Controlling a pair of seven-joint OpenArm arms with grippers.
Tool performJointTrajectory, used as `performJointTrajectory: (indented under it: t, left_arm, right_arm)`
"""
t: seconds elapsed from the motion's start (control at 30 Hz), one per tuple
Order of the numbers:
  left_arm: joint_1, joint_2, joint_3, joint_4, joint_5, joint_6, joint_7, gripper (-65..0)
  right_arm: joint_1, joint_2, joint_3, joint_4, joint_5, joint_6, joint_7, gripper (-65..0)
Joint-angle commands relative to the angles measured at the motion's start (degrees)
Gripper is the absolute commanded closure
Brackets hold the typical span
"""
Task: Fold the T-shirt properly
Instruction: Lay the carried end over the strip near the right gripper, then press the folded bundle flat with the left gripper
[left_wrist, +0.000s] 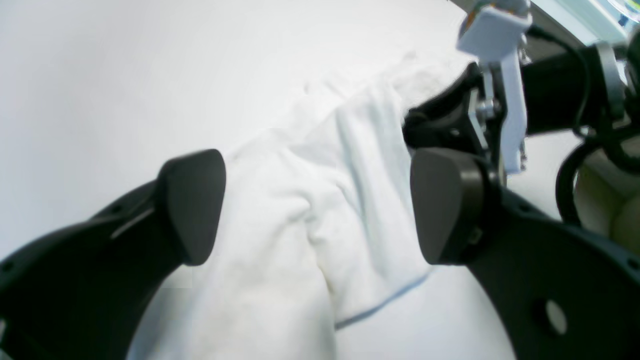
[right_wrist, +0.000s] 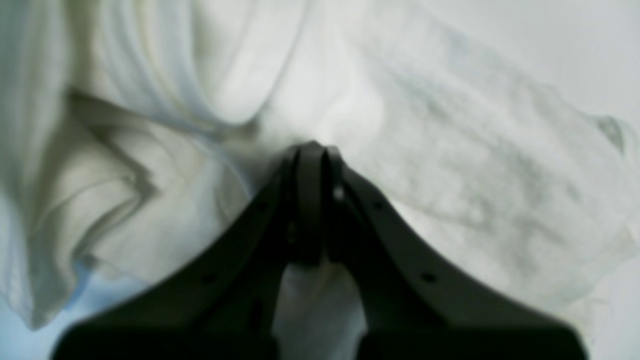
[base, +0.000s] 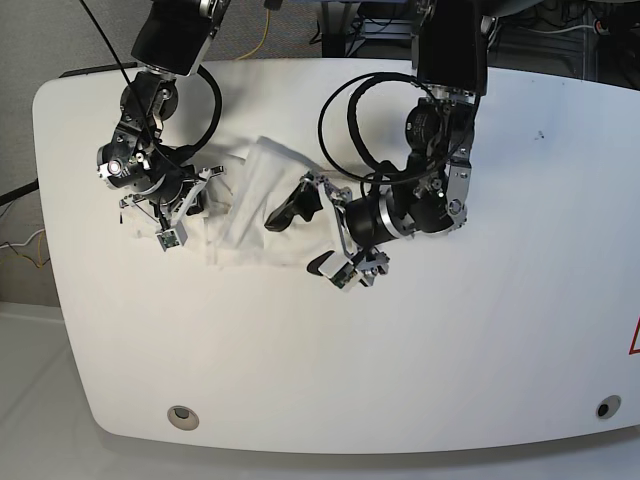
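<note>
The white T-shirt lies bunched in a crumpled strip on the white table, between my two arms; its print is not visible. My right gripper is shut on a pinch of the T-shirt, with folds hanging around it. In the base view it sits at the cloth's left end. My left gripper is open, its two dark fingers straddling the T-shirt just above it. In the base view this gripper is at the cloth's right end. The right gripper also shows beyond my left one.
The white table stretches wide to the right and front of the cloth. Black cables loop above the left arm. Two round holes sit near the table's front edge. The table's left rim is close to the right arm.
</note>
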Motion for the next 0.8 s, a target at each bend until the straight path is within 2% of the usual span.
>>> performJointTrajectory:
  t: [0.0, 0.17, 0.53, 0.77]
  left_arm:
    - [0.3, -0.6, 0.0, 1.1, -1.2, -0.3, -2.1, -55.0]
    - [2.5, -1.4, 0.0, 0.9, -1.0, -0.3, -4.5, -55.0]
    - [4.5, -1.4, 0.0, -2.9, -0.9, -0.3, -5.1, -55.0]
    - [5.1, -2.5, 0.3, -8.8, -1.2, -0.3, -10.2, -55.0]
  right_arm:
    - [-1.4, 0.0, 0.1, -0.8, -4.6, 0.5, -7.7, 0.0]
    - [-1.4, 0.0, 0.1, -0.8, -4.6, 0.5, -7.7, 0.0]
    - [-1.4, 0.0, 0.1, -0.8, -4.6, 0.5, -7.7, 0.0]
    - [-1.4, 0.0, 0.1, -0.8, -4.6, 0.5, -7.7, 0.0]
